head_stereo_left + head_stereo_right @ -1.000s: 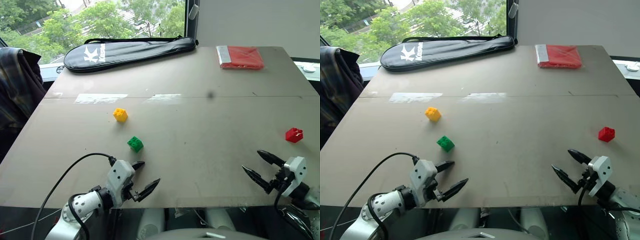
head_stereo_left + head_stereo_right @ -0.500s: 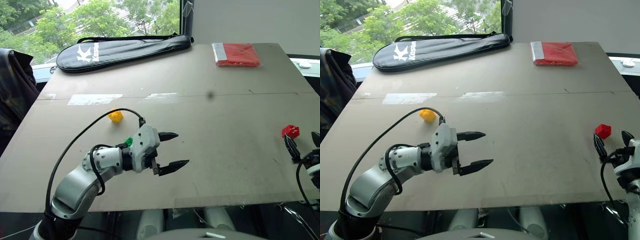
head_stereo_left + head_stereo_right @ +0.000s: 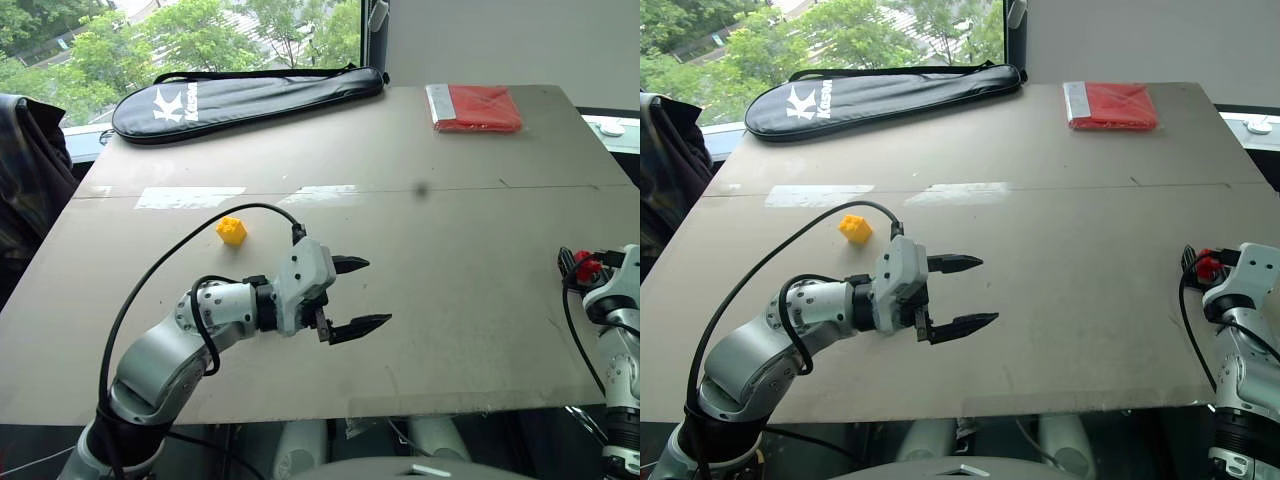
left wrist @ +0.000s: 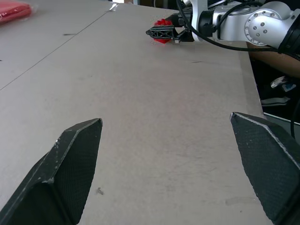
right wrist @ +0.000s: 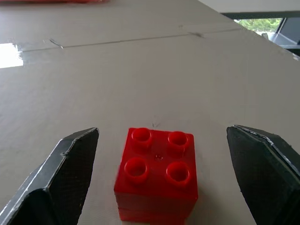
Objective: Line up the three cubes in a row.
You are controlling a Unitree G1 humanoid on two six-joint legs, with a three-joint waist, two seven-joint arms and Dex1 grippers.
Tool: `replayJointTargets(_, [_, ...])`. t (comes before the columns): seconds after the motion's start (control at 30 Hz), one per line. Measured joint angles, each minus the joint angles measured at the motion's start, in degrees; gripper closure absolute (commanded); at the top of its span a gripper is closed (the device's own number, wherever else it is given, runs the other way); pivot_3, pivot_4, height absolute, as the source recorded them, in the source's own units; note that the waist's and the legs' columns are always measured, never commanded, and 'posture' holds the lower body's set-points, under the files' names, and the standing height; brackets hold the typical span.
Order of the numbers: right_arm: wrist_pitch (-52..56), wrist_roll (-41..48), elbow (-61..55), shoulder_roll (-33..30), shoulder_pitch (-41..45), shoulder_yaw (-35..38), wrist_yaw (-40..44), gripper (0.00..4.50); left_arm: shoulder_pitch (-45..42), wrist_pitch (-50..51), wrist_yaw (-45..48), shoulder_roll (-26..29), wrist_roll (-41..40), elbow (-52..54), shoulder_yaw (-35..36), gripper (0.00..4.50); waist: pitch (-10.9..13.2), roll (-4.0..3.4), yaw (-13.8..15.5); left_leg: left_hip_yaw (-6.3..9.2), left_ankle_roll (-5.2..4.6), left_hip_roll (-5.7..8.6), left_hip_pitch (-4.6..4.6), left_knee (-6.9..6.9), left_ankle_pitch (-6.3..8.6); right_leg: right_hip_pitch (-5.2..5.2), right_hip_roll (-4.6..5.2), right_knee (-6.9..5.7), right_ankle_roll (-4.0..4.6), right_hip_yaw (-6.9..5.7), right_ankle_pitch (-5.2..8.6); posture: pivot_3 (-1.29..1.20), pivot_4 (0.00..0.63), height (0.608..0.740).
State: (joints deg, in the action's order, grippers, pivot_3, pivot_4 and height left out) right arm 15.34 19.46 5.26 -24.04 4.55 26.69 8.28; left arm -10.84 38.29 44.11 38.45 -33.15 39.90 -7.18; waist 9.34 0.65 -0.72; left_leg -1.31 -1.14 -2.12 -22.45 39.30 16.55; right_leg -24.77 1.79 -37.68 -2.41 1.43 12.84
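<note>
Red cube sits at the table's right edge, at about 9 o'clock from the right gripper, between its spread fingers, untouched. No long axis; faces lie slightly askew. Left gripper wide, empty, mid-table. Yellow cube at its 10 o'clock.

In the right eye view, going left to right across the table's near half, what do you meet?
Yellow cube → left tool, open and empty, above the table → red cube, sitting between the fingers of the right tool at the table's right edge.
</note>
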Motion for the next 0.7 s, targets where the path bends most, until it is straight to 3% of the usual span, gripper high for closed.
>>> replayJointTargets(0.17, [0.6,-0.4,0.2,0.0,0.0,0.0,0.1,3.14,0.0,0.1,-0.1,0.3,-0.2,0.0,0.2,0.0,0.0,-0.01,-0.1,-0.01,0.0,0.0,0.03,0.0,0.0,0.0,-0.01,-0.03,-0.06,0.02,0.03,0.0,0.15,0.708])
replayJointTargets(0.3, [0.7,-0.4,-1.2,0.0,-0.6,-0.9,1.7,3.13,0.2,-0.1,-0.1,0.3,-0.2,0.0,0.3,0.0,0.0,-0.01,-0.1,0.0,0.0,-0.01,0.05,0.01,0.0,0.0,-0.03,-0.05,-0.06,0.02,0.03,0.0,0.15,0.708])
replayJointTargets(0.37, [0.0,-0.6,-3.1,-1.7,-1.9,-4.1,6.7,3.13,1.7,-0.7,-0.1,0.3,-0.2,0.0,0.7,0.0,0.0,-0.04,-0.3,0.0,0.0,-0.02,0.11,-0.02,0.0,0.0,-0.04,-0.07,-0.07,0.09,0.03,0.0,0.15,0.708])
replayJointTargets(0.5, [-5.7,-0.8,-4.4,-6.6,-2.7,-13.3,24.3,3.13,7.4,-3.9,1.2,1.8,1.8,-2.1,2.3,0.0,0.0,-0.02,-0.4,-0.01,-0.01,-0.06,0.19,-0.04,0.0,0.03,-0.09,-0.06,-0.09,0.08,0.05,0.0,0.15,0.708])
replayJointTargets(0.57, [-7.3,-0.5,-4.2,-6.9,-2.0,-15.8,29.2,3.13,8.6,-4.7,1.4,2.1,2.3,-2.9,2.8,0.0,0.1,0.0,-0.2,-0.01,-0.01,-0.06,0.19,-0.03,0.0,0.04,-0.09,-0.07,-0.09,0.04,0.05,0.0,0.15,0.708])
replayJointTargets(0.7, [-13.5,-0.9,3.5,-7.6,8.1,-26.7,48.5,3.13,13.2,-9.0,3.1,3.1,3.6,-5.1,7.3,0.0,0.2,0.13,-0.4,-0.03,-0.01,-0.08,0.46,0.01,-0.01,0.2,-0.09,-0.14,-0.05,0.16,0.03,0.0,0.15,0.708])
